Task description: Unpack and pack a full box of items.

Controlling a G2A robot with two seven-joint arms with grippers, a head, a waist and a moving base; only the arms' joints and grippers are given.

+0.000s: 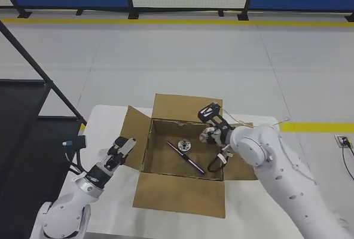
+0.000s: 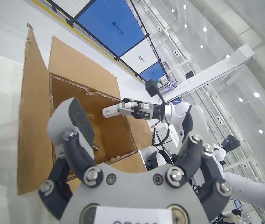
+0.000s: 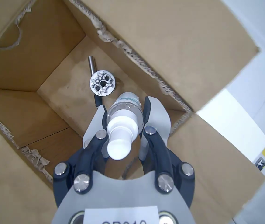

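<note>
An open cardboard box (image 1: 178, 192) stands mid-table. On its floor lie a round metal disc (image 1: 183, 144) and a thin dark rod (image 1: 186, 157); the right wrist view shows the disc (image 3: 102, 83) lying over a steel rod (image 3: 91, 64). My right gripper (image 1: 211, 135) hangs over the box's far right corner, shut on a clear bottle with a white cap (image 3: 124, 111). From the left wrist the same bottle (image 2: 111, 111) points into the box. My left gripper (image 1: 122, 149) hovers just outside the box's left flap, open and holding nothing, its fingers (image 2: 80, 120) spread wide.
A black cable loop (image 1: 216, 162) hangs from my right arm by the box's right wall. All the box flaps (image 1: 186, 106) are folded outward. The white table (image 1: 105, 128) has bare room left of the box. A dark metal frame (image 1: 27, 113) stands beside the table's left edge.
</note>
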